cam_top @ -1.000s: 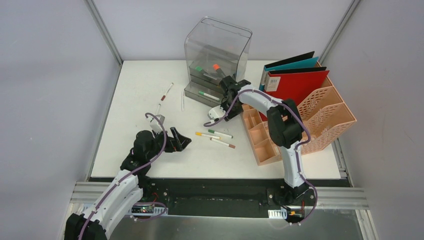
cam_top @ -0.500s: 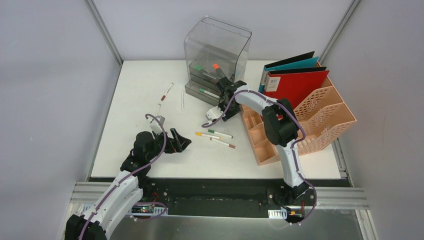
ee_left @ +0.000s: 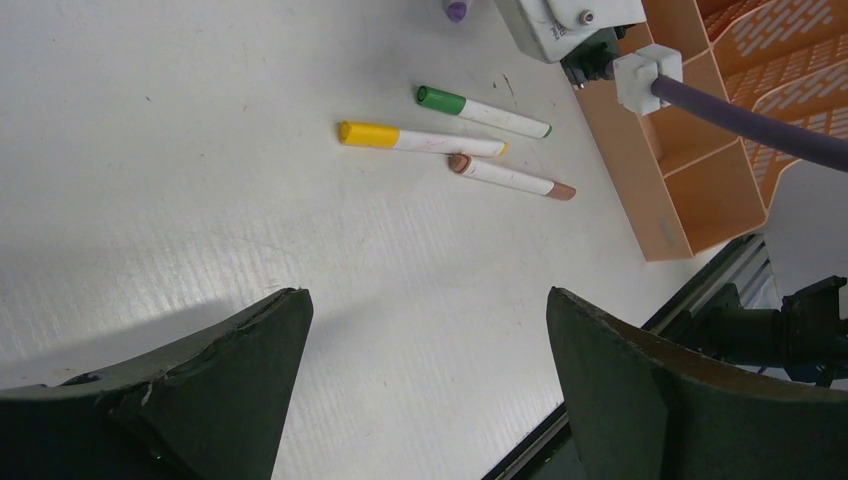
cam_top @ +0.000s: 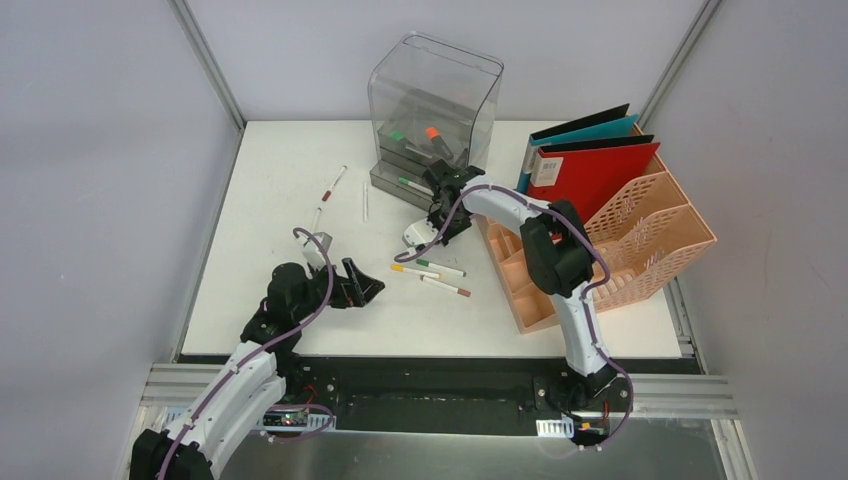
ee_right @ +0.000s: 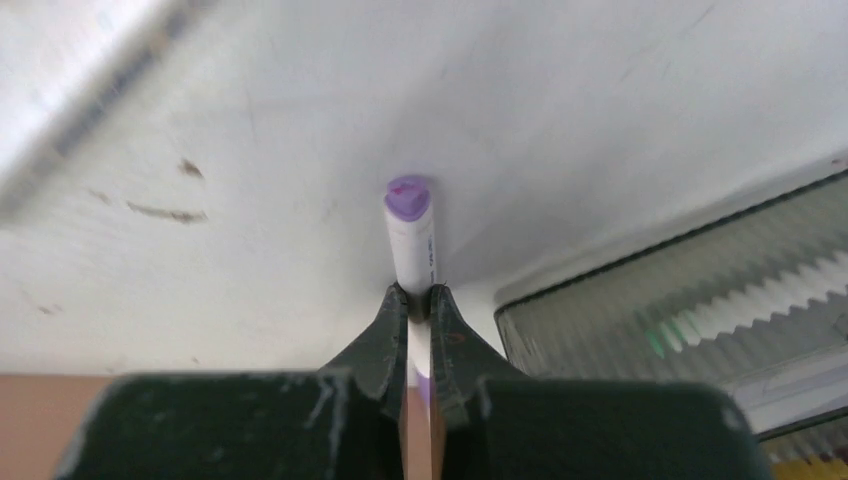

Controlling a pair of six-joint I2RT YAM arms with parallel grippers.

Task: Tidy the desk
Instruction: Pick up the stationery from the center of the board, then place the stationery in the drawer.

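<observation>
The desk [cam_top: 280, 170] is a white tabletop with loose pens on it. My right gripper [cam_top: 438, 212] reaches down just in front of the clear drawer box [cam_top: 432, 100]. In the right wrist view that gripper [ee_right: 420, 292] is shut on a white marker with a purple cap [ee_right: 410, 235], which points out over the desk surface. My left gripper [cam_top: 362, 289] hovers low over the near-left part of the desk, open with nothing between its fingers [ee_left: 250, 340]. Ahead of it lie a green marker [ee_left: 483, 111], a yellow marker [ee_left: 420, 139] and a brown marker [ee_left: 510, 177].
A peach lattice file rack [cam_top: 650, 235] holding red and teal binders [cam_top: 590, 165] stands at the right, with peach tray compartments [cam_top: 520, 275] beside it. Thin pens [cam_top: 333, 182] lie at the far left. The drawer box holds markers [cam_top: 432, 133]. Grey walls frame the desk.
My right gripper has slid left along the front of the drawer box and closed on the purple-capped marker. The left arm has stayed where it was.
</observation>
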